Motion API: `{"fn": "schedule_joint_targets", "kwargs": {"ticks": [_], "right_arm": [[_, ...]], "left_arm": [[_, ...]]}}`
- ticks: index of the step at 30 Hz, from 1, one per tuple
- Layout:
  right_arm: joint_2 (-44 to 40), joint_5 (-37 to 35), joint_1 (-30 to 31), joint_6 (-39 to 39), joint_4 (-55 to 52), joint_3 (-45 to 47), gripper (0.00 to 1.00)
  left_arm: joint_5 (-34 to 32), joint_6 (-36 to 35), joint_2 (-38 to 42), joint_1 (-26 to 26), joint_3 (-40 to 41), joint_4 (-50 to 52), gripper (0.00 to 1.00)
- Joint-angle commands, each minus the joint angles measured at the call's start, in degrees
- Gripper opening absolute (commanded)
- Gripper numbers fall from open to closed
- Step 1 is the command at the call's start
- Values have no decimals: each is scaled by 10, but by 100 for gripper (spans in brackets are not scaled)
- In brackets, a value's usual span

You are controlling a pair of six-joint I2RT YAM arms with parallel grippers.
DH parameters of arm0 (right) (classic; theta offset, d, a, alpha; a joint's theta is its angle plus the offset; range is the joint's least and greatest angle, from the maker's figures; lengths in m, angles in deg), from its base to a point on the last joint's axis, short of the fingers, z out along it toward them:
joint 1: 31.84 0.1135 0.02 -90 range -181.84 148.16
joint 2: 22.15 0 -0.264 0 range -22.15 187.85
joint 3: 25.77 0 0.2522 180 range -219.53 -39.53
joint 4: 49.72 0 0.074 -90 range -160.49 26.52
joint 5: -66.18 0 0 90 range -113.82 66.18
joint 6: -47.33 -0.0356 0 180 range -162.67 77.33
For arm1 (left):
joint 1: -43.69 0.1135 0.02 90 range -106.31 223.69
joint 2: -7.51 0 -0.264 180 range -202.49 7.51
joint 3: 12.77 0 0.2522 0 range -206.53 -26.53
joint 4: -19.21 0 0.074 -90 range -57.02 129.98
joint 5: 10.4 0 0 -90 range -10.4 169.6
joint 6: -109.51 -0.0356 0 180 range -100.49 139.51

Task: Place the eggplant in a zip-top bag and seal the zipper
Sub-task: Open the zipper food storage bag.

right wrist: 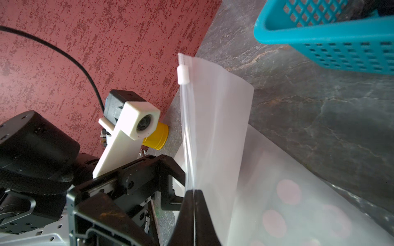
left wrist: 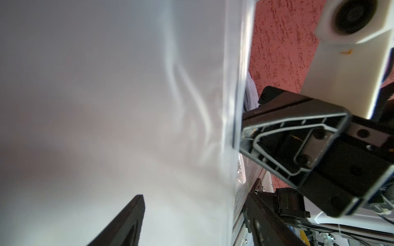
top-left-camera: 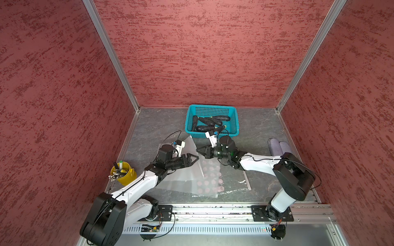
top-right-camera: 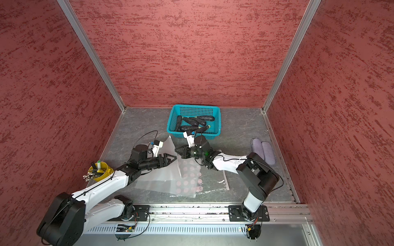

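Currently on desk (top-left-camera: pixel 160 125): grey marbled top carrying every item; red walls on three sides.
Left arm (top-left-camera: pixel 136 187): reaches toward the centre. Left jaws stand spread wide and grip nothing. In the left wrist view one finger (left wrist: pixel 132 221) lies against a backdrop of bag film; whether it touches, I cannot tell.
Right arm (top-left-camera: pixel 260 164): reaches in from the opposite side. Right jaws are closed tight, pinching the bag's zipper edge, plain in the right wrist view.
Zip-top bag (top-left-camera: pixel 183 176): translucent. The zipper edge is raised off the desk between the two arms, and the lower part trails on the desk, overlapping a flat pink-dotted sheet (top-left-camera: pixel 210 179).
Basket (top-left-camera: pixel 213 110): teal, perforated, at the back of the desk.
Eggplants (top-left-camera: pixel 205 128): several dark ones, all lying in the basket, apart from the bag.
Yellow cup (top-left-camera: pixel 128 177): holds pens, beside the left arm.
Purple cloth (top-left-camera: pixel 277 147): rolled, near the right arm.
Zipper slider (right wrist: pixel 183 74): white, at the far end of the track from the pinch.
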Motion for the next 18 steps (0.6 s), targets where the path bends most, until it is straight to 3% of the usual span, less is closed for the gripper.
{"fn": "schedule_joint_targets", "kwargs": {"ticks": [1,6,12,18], "right_arm": [[4,11,-1,-4,20,-15,0],[0,9,-1,-4,19,-13,0],[-2,-3,-2,3,8,-8,0],[2,-12,-2,12,-2,-9,0]], "left_arm": [[-13,-15,-22,-13,-23,-18,82],[-41,-30,-51,-26,-38,-1,80],[-61,-19,-39,-21,-27,1,60],[-46,-14,-18,-6,-13,-5,60]]}}
